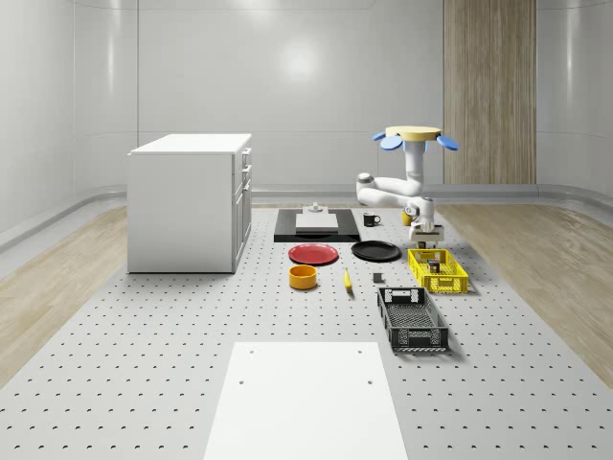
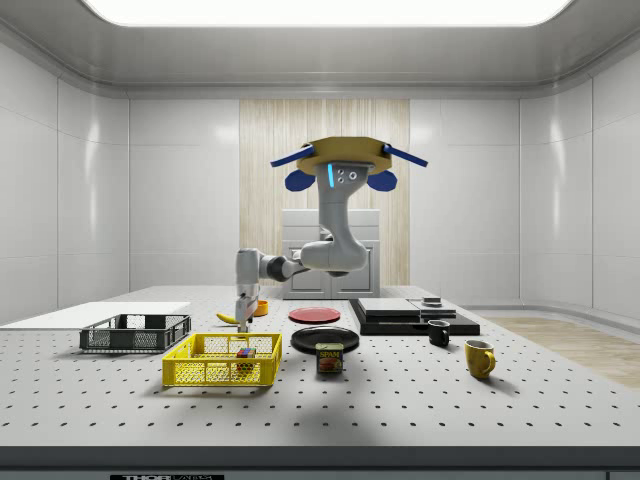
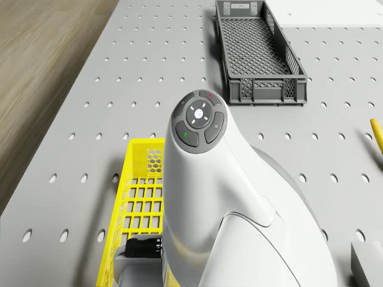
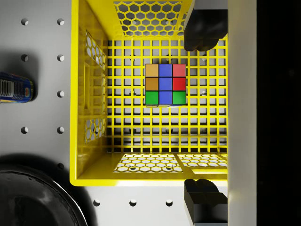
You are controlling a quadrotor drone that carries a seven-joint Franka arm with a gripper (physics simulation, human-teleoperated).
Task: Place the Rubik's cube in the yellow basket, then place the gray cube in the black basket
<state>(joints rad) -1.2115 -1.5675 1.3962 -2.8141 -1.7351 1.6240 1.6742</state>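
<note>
The drone (image 2: 345, 160) hovers, arm bent downward, tool (image 4: 202, 110) fingers spread apart.

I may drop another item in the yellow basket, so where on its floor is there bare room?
In the wrist view, the Rubik's cube sits toward one end wall of the yellow basket. The mesh floor between the cube and the opposite end wall is bare. The open pincer hangs across the basket's width, crowding it.

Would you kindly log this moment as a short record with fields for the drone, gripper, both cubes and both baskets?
drone: hovers beside the yellow basket
gripper: open, above the yellow basket
Rubik's cube: lying on the yellow basket's floor, free of the fingers
gray cube: on the table, beside the yellow basket
black basket: empty, on the table
</note>
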